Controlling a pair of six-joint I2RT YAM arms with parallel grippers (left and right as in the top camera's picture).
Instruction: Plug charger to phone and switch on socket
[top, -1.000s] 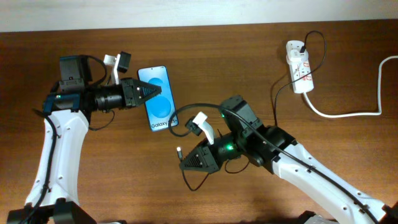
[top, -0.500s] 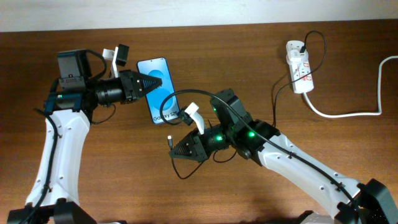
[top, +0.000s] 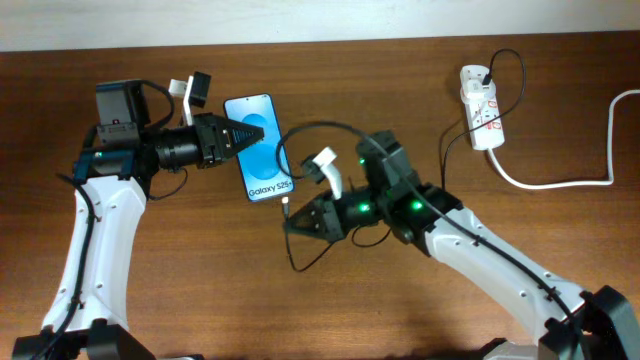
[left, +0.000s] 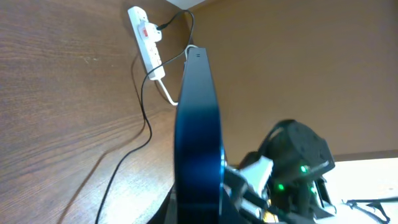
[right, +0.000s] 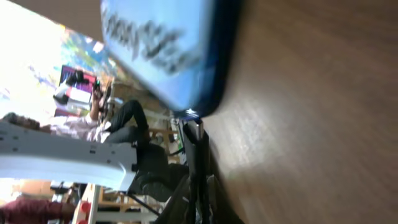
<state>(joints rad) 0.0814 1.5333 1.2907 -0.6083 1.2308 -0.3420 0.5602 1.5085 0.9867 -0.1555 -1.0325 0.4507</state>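
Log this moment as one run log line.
left jaws: shut on phone | right jaws: shut on charger | tip: at phone's bottom edge | socket: no arm near

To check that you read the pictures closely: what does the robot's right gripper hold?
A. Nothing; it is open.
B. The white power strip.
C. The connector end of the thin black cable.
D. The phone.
C: the right gripper is shut on the cable at its connector end, close to the bottom edge of the phone, which the left gripper holds.
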